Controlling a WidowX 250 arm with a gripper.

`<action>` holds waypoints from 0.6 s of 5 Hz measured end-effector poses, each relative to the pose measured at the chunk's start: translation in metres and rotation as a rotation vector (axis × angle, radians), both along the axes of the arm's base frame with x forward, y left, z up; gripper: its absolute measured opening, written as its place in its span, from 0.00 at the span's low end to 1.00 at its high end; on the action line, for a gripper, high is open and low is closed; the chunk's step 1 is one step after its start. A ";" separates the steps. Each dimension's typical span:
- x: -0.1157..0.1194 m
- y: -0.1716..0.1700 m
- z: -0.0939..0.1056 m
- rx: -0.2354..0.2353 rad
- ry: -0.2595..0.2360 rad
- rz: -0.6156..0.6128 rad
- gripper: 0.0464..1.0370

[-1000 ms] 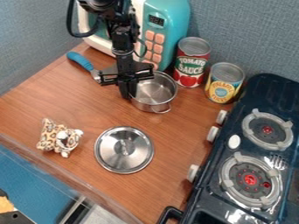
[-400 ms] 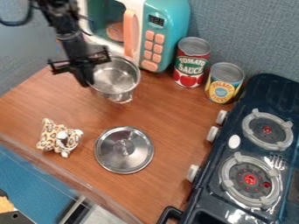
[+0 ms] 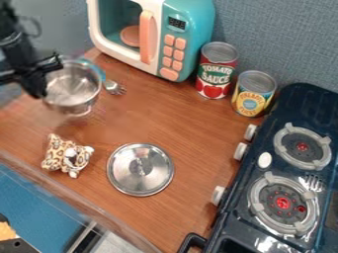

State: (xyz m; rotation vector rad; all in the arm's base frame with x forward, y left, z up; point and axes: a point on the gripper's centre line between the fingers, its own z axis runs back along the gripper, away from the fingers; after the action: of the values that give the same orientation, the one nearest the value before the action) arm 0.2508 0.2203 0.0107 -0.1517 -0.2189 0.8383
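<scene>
Camera view: At the frame's upper left, the black gripper (image 3: 39, 92) pinches the left rim of a steel pot (image 3: 74, 90), its bowl lying rightward, beside a blue-handled fork (image 3: 113, 87).

Counter (image 3: 194, 148) | lid (image 3: 150, 179) | spotted plush (image 3: 66, 155) | fork (image 3: 113, 87) | red can (image 3: 216, 71) | yellow can (image 3: 253, 95) | microwave (image 3: 193, 17)

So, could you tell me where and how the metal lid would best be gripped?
I would take the lid by the small raised handle at its centre, coming down from above with a finger on either side. It lies flat on the table, handle up, so its low rim would probably be harder to get hold of.
</scene>
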 end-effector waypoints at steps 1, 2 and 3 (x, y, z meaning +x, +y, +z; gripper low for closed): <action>-0.024 0.020 -0.010 -0.008 0.021 0.027 0.01; -0.047 0.036 -0.013 -0.001 0.027 0.024 0.01; -0.062 0.042 -0.020 0.001 0.041 0.002 0.01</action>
State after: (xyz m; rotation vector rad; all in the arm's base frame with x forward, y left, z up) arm 0.1885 0.2624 -0.0090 -0.1331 -0.1815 0.8429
